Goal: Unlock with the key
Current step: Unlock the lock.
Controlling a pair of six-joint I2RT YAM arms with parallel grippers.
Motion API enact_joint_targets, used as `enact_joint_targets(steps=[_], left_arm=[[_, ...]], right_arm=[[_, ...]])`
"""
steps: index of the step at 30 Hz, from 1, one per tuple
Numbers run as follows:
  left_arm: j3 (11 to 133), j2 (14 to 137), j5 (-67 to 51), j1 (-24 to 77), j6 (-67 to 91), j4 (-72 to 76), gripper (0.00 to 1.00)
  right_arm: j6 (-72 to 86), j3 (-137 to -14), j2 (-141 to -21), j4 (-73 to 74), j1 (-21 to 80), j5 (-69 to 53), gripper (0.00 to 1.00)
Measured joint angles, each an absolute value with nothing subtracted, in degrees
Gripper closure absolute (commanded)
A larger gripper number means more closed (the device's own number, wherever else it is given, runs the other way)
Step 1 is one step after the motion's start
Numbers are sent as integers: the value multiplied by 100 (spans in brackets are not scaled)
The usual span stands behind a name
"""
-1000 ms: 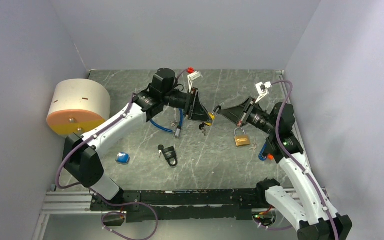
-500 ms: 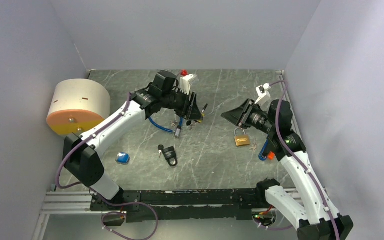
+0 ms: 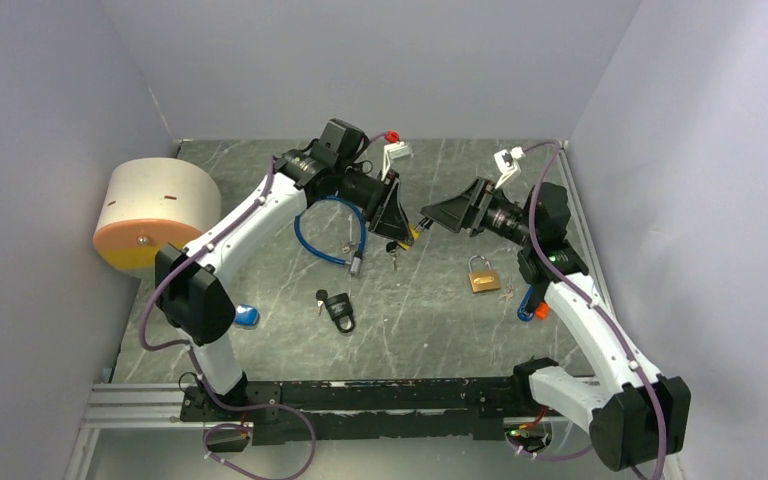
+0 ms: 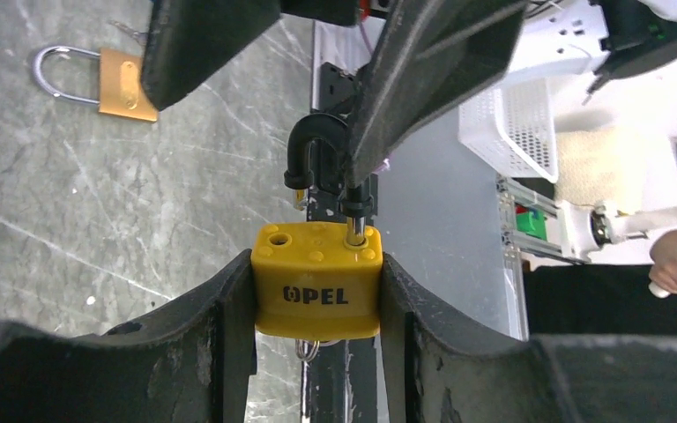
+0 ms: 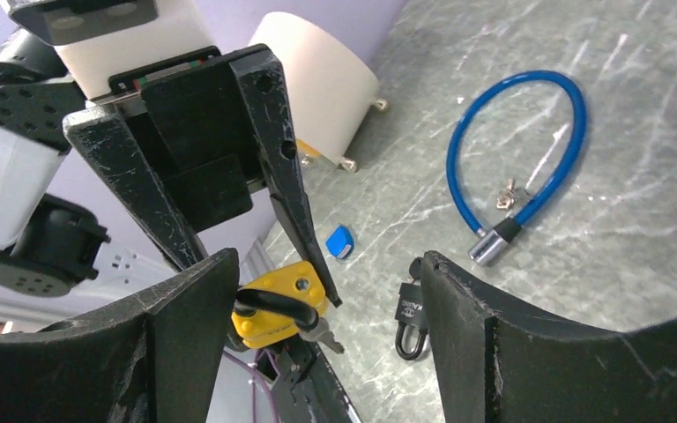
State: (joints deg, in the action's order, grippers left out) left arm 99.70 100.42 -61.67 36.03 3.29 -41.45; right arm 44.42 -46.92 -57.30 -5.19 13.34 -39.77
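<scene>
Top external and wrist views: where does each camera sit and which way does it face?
Top external: above and behind the bases, looking down on the grey marbled table; both arms show.
Left wrist: on the left arm, looking along the left hand, which clamps the yellow plastic padlock.
Right wrist: looking past the open right hand at the left hand.
Shared: both wrist views show that padlock.

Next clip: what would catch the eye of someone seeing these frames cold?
First, the yellow padlock, clamped in the left gripper above the table's middle, its black shackle raised with one leg out of the body. The right gripper faces it tip to tip, fingers spread. On the marble table lie a blue cable lock, a brass padlock and a black padlock.
</scene>
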Motion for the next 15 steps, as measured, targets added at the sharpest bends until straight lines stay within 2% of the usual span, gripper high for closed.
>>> enact_joint_targets(steps=[8, 10, 12, 13, 15], left_arm=[[10029, 10154, -6805, 3428, 176, -4187, 97], [9992, 10145, -6840, 3411, 261, -3962, 98], [9915, 10127, -6923, 3391, 316, -3789, 97], [9898, 10114, -6971, 3382, 351, -3717, 98], [9863, 10049, -7017, 3363, 416, -3614, 97]], right_arm=[[4884, -4744, -6095, -1516, 1330, -5122, 44], [4906, -4751, -6016, -1538, 1332, -5349, 53], [4797, -4845, -5981, -1422, 1330, -5520, 78], [4731, -4912, -5999, -1321, 1315, -5577, 84], [4626, -5124, -6132, -1020, 1245, -5743, 89]])
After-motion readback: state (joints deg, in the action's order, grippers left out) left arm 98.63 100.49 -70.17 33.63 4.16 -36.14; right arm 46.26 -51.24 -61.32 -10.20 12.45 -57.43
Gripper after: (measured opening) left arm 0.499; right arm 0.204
